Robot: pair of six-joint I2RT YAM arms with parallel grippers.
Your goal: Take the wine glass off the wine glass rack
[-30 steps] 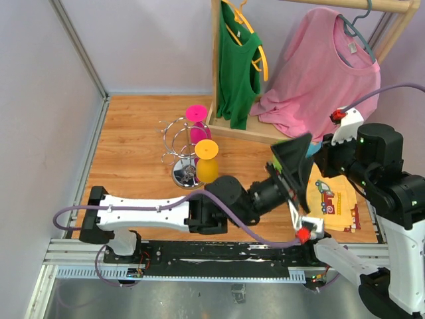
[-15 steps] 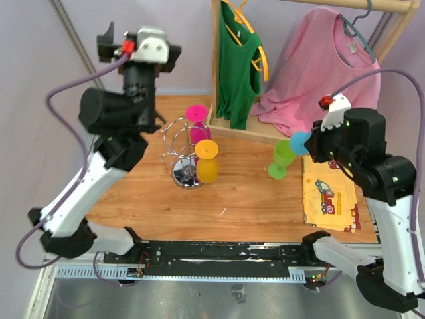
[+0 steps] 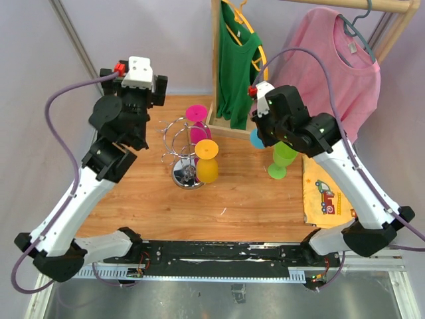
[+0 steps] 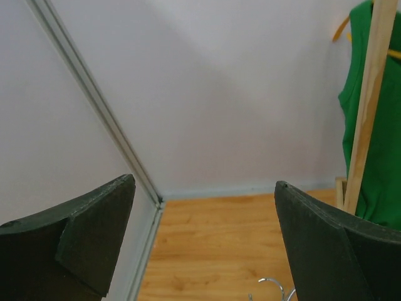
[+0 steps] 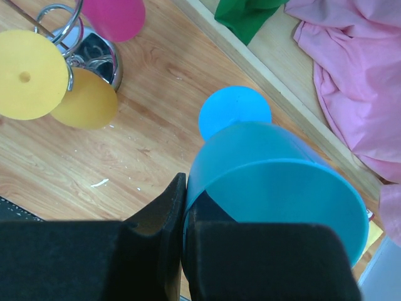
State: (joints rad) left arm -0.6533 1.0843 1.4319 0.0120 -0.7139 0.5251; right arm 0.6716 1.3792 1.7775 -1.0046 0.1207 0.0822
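The silver wire wine glass rack (image 3: 180,143) stands on the wooden table, its chrome base (image 5: 97,50) under the loops. A pink wine glass (image 3: 199,126) and a yellow wine glass (image 3: 207,166) hang on it upside down. My right gripper (image 5: 186,191) is shut on the rim of a blue wine glass (image 5: 276,169), one finger inside the bowl and one outside. It holds the glass above the table, right of the rack, foot (image 3: 255,138) pointing down. My left gripper (image 4: 203,188) is open and empty, raised high behind the rack and facing the back wall.
A green wine glass (image 3: 282,158) stands upright on the table just right of the held glass. Behind is a wooden clothes rack (image 3: 216,66) with a green shirt (image 3: 236,66) and a pink shirt (image 3: 319,73). A yellow printed cloth (image 3: 329,196) lies at the right. The left wall frame (image 4: 94,100) is close.
The left arm swung from reaching across above the table to the back left. The right arm carried the blue glass leftward, from just right of the green glass to just left of it.
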